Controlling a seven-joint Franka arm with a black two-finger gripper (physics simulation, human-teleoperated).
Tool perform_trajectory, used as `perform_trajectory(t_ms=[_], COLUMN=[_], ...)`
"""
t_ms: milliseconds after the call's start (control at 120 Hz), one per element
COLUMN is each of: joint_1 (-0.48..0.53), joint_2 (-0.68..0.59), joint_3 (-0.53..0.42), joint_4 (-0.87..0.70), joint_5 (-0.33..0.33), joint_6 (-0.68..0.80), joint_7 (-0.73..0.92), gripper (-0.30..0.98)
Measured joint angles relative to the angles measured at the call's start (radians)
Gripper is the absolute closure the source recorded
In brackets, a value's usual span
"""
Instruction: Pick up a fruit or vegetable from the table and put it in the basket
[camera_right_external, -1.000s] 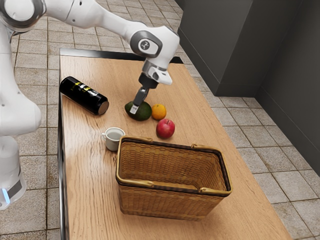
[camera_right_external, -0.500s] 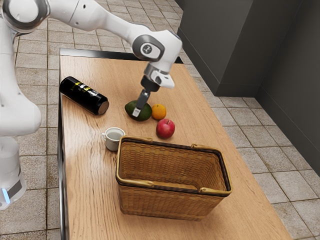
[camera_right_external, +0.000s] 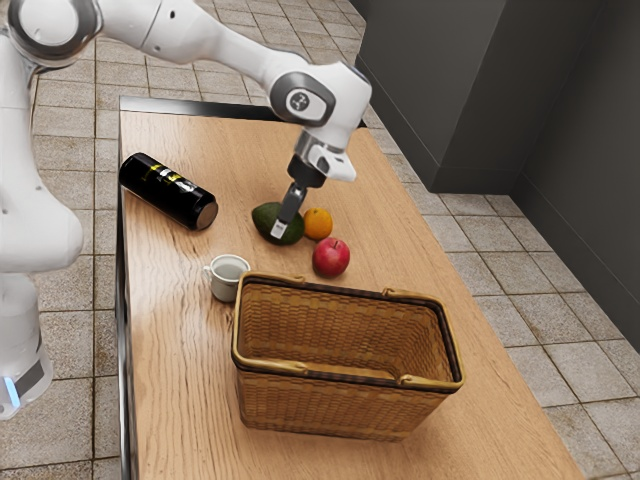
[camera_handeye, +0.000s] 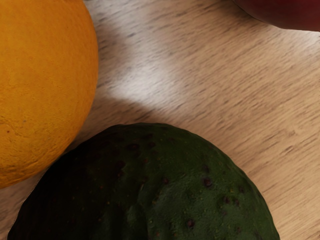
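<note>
In the exterior view, the avocado (camera_right_external: 264, 217) lies on the counter (camera_right_external: 175, 330) right at the gripper (camera_right_external: 280, 229), its long axis running from ten to four o'clock, with the basket (camera_right_external: 320, 405) toward five. I cannot tell whether the gripper is spread or clamped. The bottle (camera_right_external: 150, 182) carries yellow writing, too small for reading

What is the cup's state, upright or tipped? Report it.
Upright: the cup stands on the table, its open mouth facing up.

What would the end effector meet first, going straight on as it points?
Likely the avocado, just under the end effector. Depth is unclear: if its tip sits beside the avocado, then the table.
</note>
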Motion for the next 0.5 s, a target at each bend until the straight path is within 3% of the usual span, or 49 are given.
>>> perform_trajectory(t_ms=[300,417,500], joint_1=[-0.002,-0.006,-0.003], joint_2=[0.0,0.001,0.001], joint_3=[0.032,0.029,0.021], joint_4=[0.0,0.001,0.002], joint_5=[0.005,0.021,0.032], joint_6=[0.0,-0.001,-0.003], joint_7=[0.003,0.005,0.007], gripper=[0.0,0.12,0.14])
